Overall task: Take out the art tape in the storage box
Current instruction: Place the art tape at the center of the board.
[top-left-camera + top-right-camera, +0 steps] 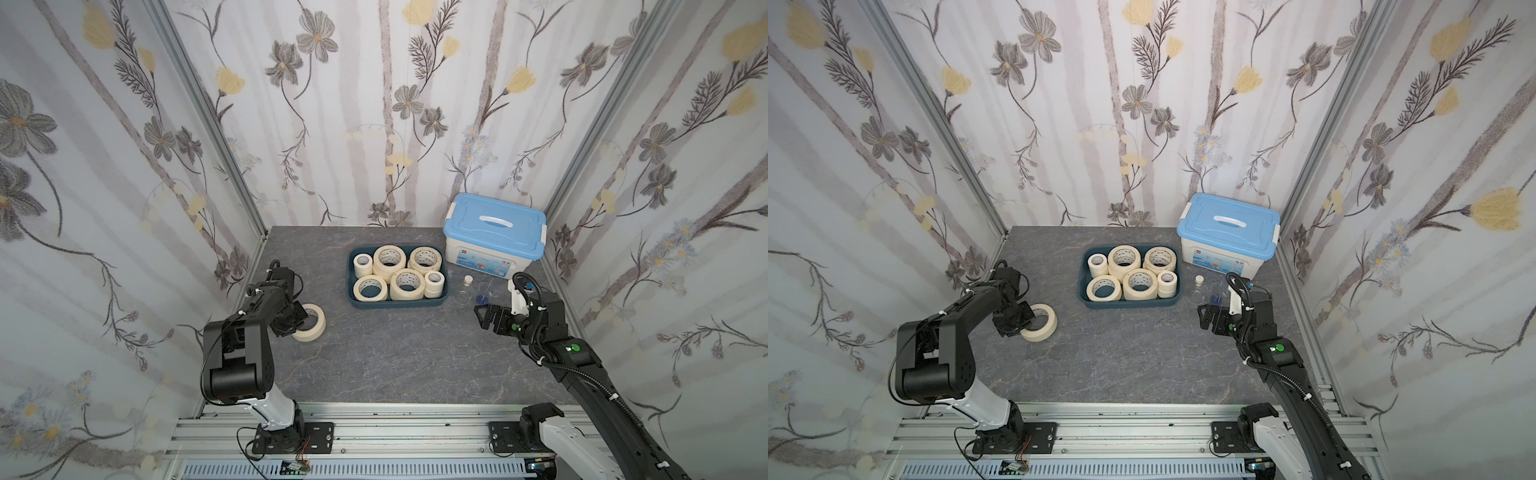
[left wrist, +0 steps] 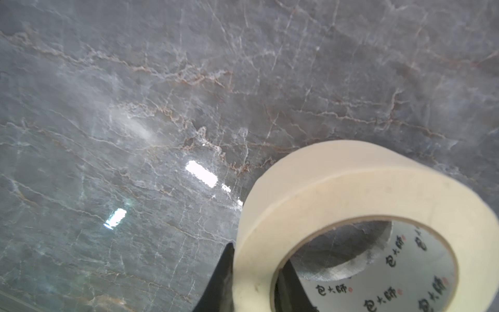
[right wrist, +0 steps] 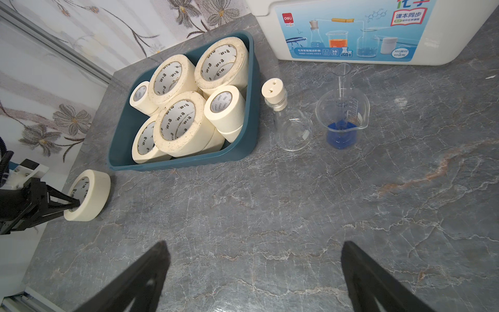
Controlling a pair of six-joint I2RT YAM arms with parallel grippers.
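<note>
Several cream art tape rolls [image 1: 389, 257] [image 1: 1124, 257] [image 3: 178, 121], large and small, fill the dark teal storage box [image 1: 397, 302] [image 1: 1127, 304] [image 3: 189, 162] at the middle back of the table. One more large roll [image 1: 312, 322] [image 1: 1043, 322] [image 2: 337, 183] [image 3: 93, 189] is outside it, left of the box, tilted and low by the tabletop. My left gripper [image 1: 300, 323] [image 1: 1029, 323] [image 2: 256, 266] is shut on that roll's wall, one finger inside the ring and one outside. My right gripper [image 1: 484, 318] [image 1: 1204, 318] [image 3: 253, 259] hangs open and empty right of the box.
A white tub with a light-blue lid [image 1: 494, 232] [image 1: 1227, 226] [image 3: 459, 40] stands at the back right. In front of it are a stoppered glass flask [image 1: 468, 281] [image 3: 293, 129] and a beaker with blue liquid [image 1: 483, 297] [image 3: 341, 121], close to my right gripper.
</note>
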